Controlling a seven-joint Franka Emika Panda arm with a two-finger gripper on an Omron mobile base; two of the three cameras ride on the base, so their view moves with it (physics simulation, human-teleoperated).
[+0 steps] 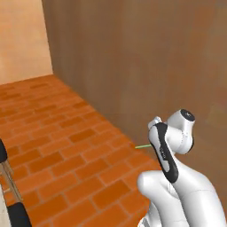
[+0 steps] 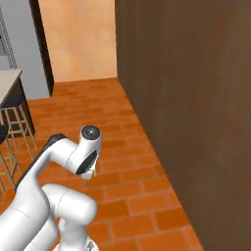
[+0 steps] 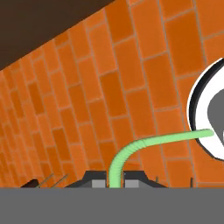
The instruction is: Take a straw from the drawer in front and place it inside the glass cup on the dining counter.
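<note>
The pale-green straw rises bent from between my two dark fingertips, and the gripper is shut on its lower end. In the left base view the straw's tip pokes out to the left of the folded white arm. A sliver of the straw also shows under the hand in the right base view. The hand hangs over the orange brick floor. The drawer and the glass cup are out of view. A pale counter corner at the far left may be the dining counter; I cannot tell.
A tall dark-brown wooden wall runs close along my right side and a pale peach wall stands ahead. Stools stand by the pale counter. A stool leg is at the lower left. Open brick floor stretches ahead to the left.
</note>
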